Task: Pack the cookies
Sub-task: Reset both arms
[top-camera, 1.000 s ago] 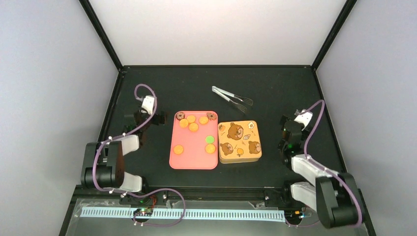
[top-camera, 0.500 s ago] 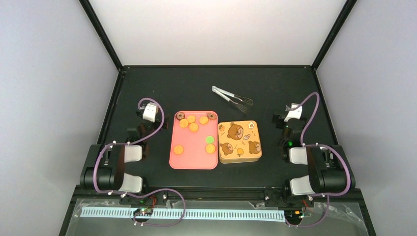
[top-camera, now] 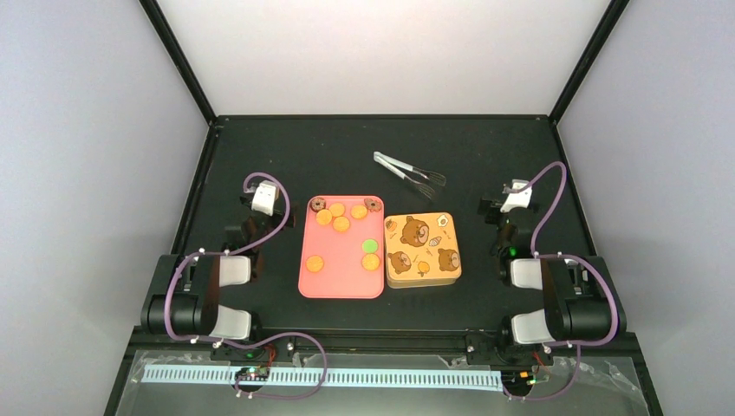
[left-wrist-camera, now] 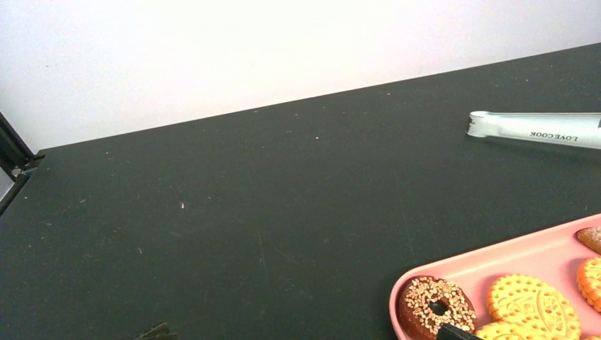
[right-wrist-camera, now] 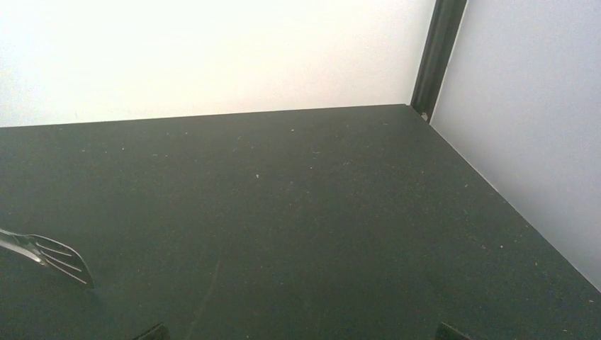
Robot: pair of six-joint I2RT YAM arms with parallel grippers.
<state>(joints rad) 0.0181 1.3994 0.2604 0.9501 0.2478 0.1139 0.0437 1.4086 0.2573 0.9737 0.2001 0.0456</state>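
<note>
Pink plastic, the tray (top-camera: 342, 284) lies in the middle of the black desk (top-camera: 286, 156), with its long axis running from the near edge toward the far one. The cookies (top-camera: 341, 224) all lie flat on it, faces up. They are round, so none has a long axis of its own. Six of them form a loose band across the tray's far end, running left to right. A dark brown ring cookie (top-camera: 318, 204) sits at the band's left end and another at its right. A green cookie (top-camera: 370, 245) sits near the right rim with an orange one just nearer, and a lone orange cookie (top-camera: 315, 263) lies toward the left rim.

An orange bear-print tin (top-camera: 422, 250), lid on, sits just beside the tray's right rim. Beyond it the metal tongs (top-camera: 409, 173) lie diagonally, slotted heads pointing right and nearer.

The left gripper (left-wrist-camera: 305, 333) is beside the tray's far left corner, spread wide and empty. The right gripper (right-wrist-camera: 298, 331), well right of the tin, is spread and empty too.
</note>
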